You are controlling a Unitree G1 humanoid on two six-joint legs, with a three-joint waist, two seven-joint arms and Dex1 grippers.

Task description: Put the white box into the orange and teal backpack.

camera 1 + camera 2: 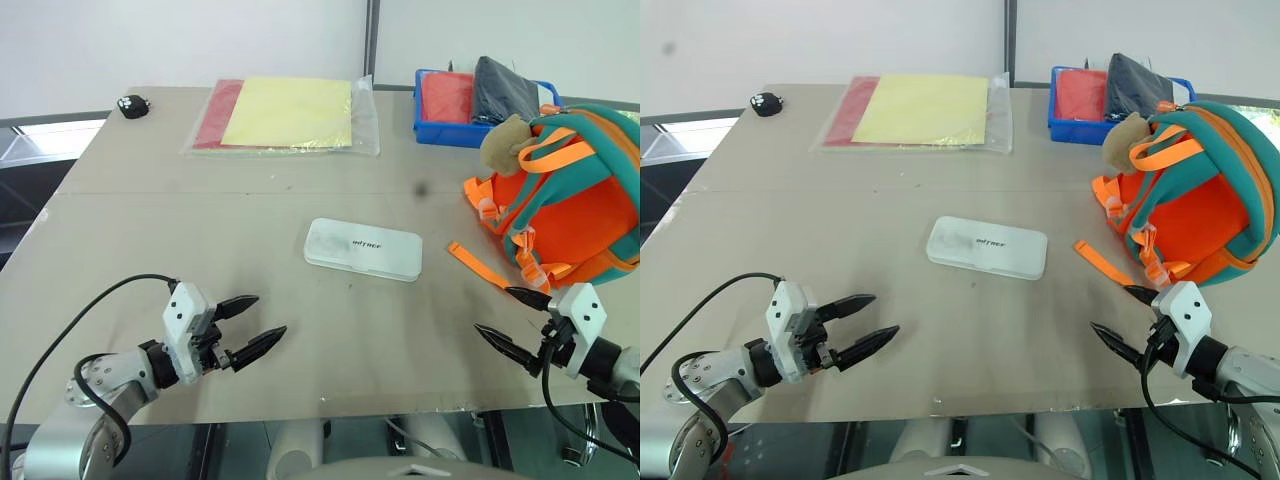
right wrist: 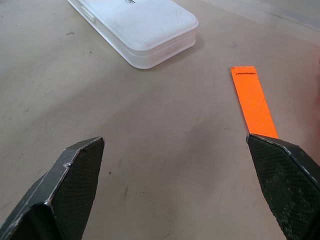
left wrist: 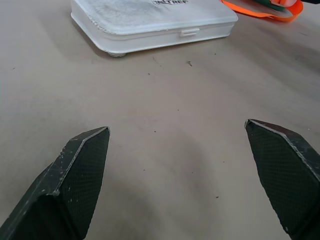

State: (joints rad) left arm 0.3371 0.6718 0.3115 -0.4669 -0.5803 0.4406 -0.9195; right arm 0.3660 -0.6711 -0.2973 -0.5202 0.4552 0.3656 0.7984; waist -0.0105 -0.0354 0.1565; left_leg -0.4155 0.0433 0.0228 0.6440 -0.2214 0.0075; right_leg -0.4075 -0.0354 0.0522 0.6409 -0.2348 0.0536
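Open tools [image 1: 255, 322] nr edge; white box [image 1: 363, 249] lies crosswise.

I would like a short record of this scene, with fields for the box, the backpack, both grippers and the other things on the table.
white box: lies flat mid-table, lid shut, nothing touching it
orange and teal backpack: on the table's right side, apart from the box, one orange strap trailing toward it
left gripper: open, empty, over the near table
right gripper: open, empty, near the strap
clear sleeve: far side, holding yellow and red sheets
blue bin: far right, behind the backpack
small black object: far left corner
task status: box not yet picked up
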